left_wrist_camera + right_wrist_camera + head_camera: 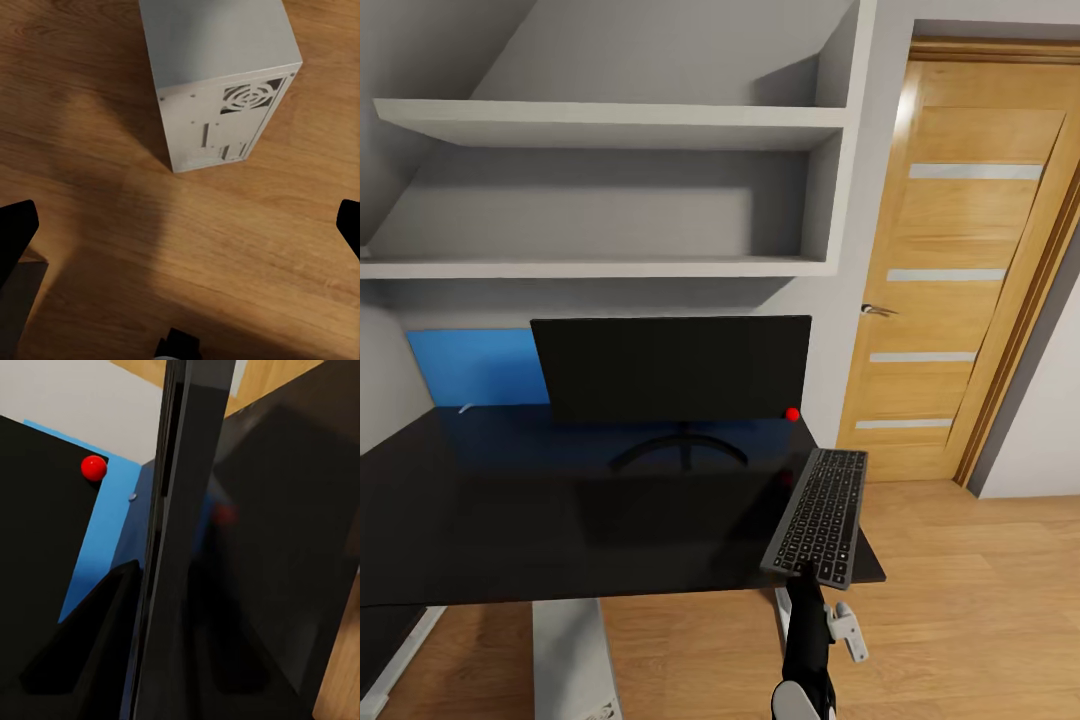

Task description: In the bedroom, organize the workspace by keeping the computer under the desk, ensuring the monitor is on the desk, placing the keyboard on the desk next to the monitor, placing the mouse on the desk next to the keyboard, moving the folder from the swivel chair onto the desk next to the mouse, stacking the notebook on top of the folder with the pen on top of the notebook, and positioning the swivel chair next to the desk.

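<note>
- Black desk [560, 520] carries the monitor [670, 368]; the keyboard [820, 515] is held above its right edge by the near end.
- We judge keyboard placement in hand: right gripper [807, 572] is clamped on that near end.
- Next: move it inward, where bare desktop allows room.
- Left gripper's jaws spread wide, empty, above the computer [217, 75].

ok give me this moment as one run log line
right gripper: shut on keyboard, at desk right edge | monitor: upright on desk | computer: on floor | left gripper: open, empty
</note>
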{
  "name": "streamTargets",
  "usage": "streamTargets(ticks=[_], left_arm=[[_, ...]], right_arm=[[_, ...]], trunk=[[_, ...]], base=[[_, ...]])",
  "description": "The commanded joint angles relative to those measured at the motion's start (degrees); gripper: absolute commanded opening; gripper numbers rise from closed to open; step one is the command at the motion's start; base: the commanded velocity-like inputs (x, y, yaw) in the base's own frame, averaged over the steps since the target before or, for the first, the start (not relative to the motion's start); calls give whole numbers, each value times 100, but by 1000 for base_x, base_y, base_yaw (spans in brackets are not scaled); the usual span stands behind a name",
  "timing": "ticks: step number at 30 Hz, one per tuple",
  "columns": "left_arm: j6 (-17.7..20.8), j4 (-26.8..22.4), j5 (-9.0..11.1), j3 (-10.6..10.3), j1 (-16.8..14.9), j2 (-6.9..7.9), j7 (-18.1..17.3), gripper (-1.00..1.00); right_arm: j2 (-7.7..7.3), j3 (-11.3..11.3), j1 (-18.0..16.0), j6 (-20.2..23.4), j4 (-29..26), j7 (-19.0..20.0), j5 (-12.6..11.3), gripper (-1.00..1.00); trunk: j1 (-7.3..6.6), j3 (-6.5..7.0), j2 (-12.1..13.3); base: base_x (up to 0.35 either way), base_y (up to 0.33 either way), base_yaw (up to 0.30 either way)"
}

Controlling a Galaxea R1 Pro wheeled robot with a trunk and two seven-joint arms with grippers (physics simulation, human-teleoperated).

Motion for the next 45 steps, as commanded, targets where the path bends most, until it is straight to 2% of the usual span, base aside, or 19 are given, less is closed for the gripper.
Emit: streamTargets(ticks=[1, 9, 14, 20, 45], left_arm=[[-13, -8, 56, 2, 2, -4, 1, 100], [-19, -8, 48, 2, 2, -6, -1, 100], [-21, -30, 63, 9, 2, -6, -8, 100], [-15, -118, 79, 47, 2, -6, -1, 100], [4, -246, 82, 37, 2, -14, 2, 100]], right_arm=[[-3, 15, -6, -25, -4, -53, 30, -100], [-3, -8, -6, -40, 2, -52, 21, -100], [3, -162, -6, -43, 17, -54, 20, -100], [6, -194, -6, -43, 22, -53, 24, -100], [-2, -197, -6, -43, 22, -49, 34, -100]], trunk=[[0, -5, -4], [0, -5, -4], [0, -5, -4], [0, -5, -4], [549, -454, -1006]], base=[[0, 0, 0], [0, 0, 0], [0, 0, 0], [0, 0, 0], [0, 0, 0]])
